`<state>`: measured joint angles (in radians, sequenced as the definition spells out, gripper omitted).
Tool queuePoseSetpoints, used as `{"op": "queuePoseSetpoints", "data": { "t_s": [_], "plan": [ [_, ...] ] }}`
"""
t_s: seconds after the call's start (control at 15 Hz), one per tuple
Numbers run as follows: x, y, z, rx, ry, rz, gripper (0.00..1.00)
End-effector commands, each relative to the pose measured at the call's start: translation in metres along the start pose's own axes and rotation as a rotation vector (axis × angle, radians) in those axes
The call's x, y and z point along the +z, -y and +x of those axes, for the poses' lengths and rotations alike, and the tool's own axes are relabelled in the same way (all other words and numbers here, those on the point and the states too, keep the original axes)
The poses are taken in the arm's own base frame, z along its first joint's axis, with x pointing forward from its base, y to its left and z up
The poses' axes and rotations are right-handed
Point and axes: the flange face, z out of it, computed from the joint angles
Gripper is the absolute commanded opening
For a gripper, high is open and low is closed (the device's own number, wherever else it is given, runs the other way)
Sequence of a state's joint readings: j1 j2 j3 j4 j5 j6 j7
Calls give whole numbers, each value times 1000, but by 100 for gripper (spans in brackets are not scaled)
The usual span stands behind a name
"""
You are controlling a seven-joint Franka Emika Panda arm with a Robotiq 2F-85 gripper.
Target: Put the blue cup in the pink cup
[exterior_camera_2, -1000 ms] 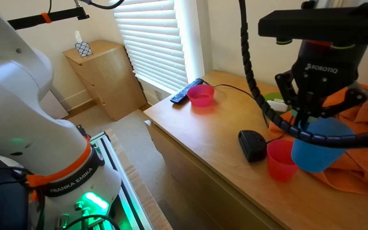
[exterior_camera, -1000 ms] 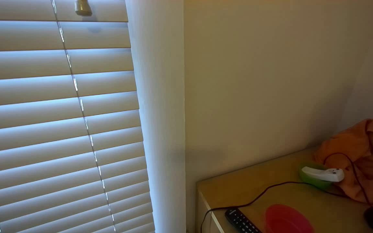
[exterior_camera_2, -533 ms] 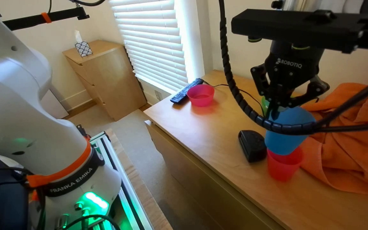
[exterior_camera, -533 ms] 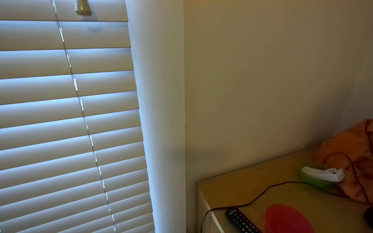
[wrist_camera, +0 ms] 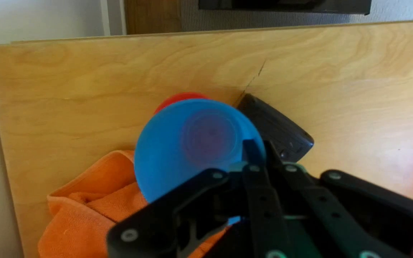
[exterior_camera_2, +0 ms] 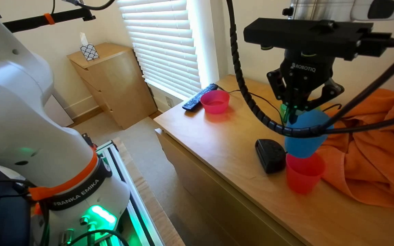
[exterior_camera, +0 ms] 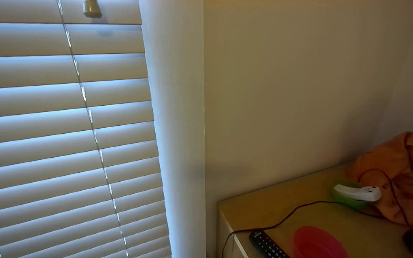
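My gripper (exterior_camera_2: 291,118) is shut on the rim of the blue cup (exterior_camera_2: 303,148), with one finger inside the wall and one outside. The blue cup hangs roughly upright over the pink cup (exterior_camera_2: 304,176), its base near or just above that rim; I cannot tell if they touch. In the wrist view, the gripper (wrist_camera: 265,152) holds the right edge of the blue cup (wrist_camera: 170,154). Only a sliver of the pink cup (wrist_camera: 183,96) shows past the blue cup's far rim. A reddish tint shows through the blue base. An exterior view shows neither cup nor gripper.
A black device (exterior_camera_2: 270,156) stands close beside the pink cup. An orange towel (exterior_camera_2: 375,153) lies behind. A pink bowl (exterior_camera_2: 215,101) and remote (exterior_camera_2: 199,97) sit toward the far end. A green bowl (exterior_camera: 350,204) holds a white object (exterior_camera: 359,192). A cable hangs across the gripper.
In an exterior view, my gripper and the blue cup have moved left and up, from beside the pink cup to above it. The pink cup has stayed put.
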<state>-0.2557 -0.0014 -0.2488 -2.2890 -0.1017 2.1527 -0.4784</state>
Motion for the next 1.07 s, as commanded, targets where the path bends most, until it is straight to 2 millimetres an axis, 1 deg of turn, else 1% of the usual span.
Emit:
{"op": "queuePoseSetpoints", "data": {
  "t_s": [0.0, 0.27, 0.47, 0.67, 1.0],
  "plan": [
    [11, 6, 10, 56, -28, -29, 1],
    [21, 9, 19, 97, -23, -63, 1],
    [26, 6, 23, 131, -19, -86, 1],
    [29, 5, 24, 155, -9, -100, 1],
    [29, 1, 21, 178, 20, -137, 1]
  ]
}}
